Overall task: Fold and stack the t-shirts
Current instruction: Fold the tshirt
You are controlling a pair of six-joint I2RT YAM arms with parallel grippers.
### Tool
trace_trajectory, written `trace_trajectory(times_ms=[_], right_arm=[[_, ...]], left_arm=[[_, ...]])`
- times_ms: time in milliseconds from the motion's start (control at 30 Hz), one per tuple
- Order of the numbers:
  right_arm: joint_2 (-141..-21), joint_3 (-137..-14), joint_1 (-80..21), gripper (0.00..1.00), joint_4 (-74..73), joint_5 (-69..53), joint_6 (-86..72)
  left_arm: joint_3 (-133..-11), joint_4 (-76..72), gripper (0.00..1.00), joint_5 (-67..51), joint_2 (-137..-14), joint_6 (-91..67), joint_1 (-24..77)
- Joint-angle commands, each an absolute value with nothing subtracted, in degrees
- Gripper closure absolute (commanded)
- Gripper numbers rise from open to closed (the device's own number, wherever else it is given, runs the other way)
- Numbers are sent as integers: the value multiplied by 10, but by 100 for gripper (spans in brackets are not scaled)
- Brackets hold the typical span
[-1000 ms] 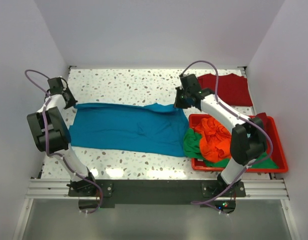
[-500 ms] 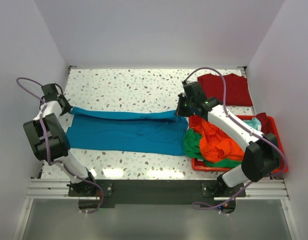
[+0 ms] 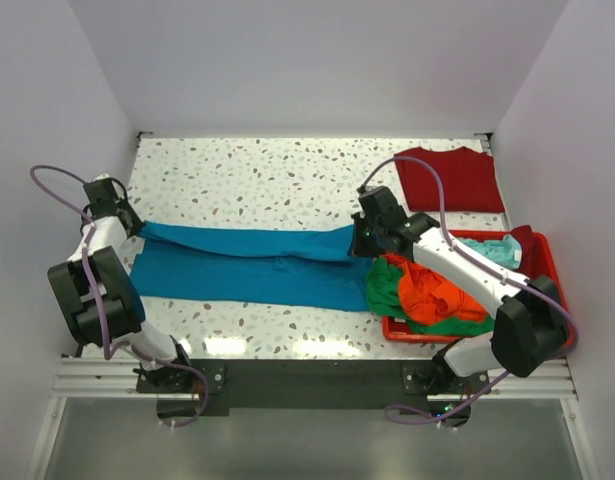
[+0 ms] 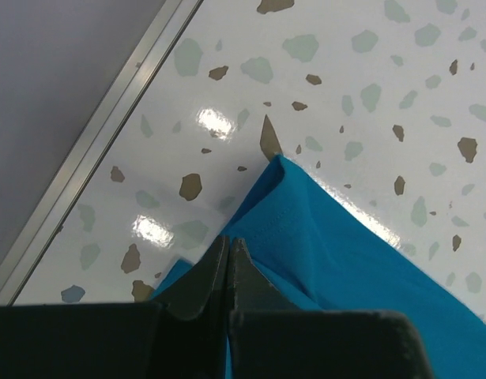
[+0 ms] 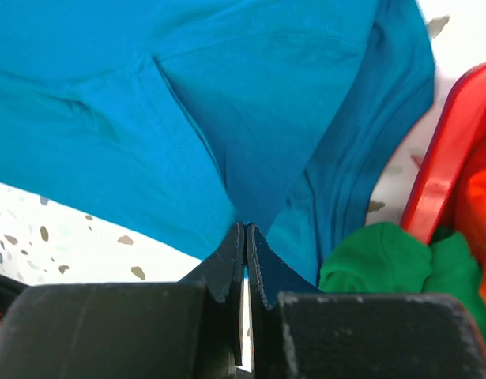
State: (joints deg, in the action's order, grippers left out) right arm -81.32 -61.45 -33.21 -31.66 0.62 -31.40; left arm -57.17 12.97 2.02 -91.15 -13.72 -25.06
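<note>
**Teal-blue t-shirt [image 3: 247,265] held taut between two hands, just left of the red plastic bin [image 3: 407,331]**

The shirt lies on the bench [image 3: 257,180], one end touching the bin's left wall and the other well away from it. Its long axis runs straight toward and away from the bin, and which end carries the collar cannot be told. The left hand [image 4: 228,246] is clenched on the far corner at the end farthest from the bin. The right hand [image 5: 244,234] is clenched on a pinch of cloth at the end beside the bin. The cloth looks light, limp and thin, so it will likely sag and crease wherever it is unsupported. Corners and hems are the sound places to take hold. The lifted far edge droops slightly between the two grips, so both ends probably need to move together to keep the fold straight.
</note>
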Motion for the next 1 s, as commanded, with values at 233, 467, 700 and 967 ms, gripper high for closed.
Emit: trace_trajectory(times_ms=[233, 467, 700, 967], right_arm=[[-787, -568, -363, 100, -328, 36, -334], [-793, -556, -415, 66, -367, 58, -333], [-806, -590, -446, 50, -357, 58, -319], [-956, -698, -436, 55, -236, 7, -304]], left_arm=[[-545, 138, 65, 101, -888, -140, -255], [-543, 144, 20, 117, -858, -148, -256], [-524, 153, 15, 78, -789, -153, -220], [-615, 251, 16, -30, -790, -141, -187]])
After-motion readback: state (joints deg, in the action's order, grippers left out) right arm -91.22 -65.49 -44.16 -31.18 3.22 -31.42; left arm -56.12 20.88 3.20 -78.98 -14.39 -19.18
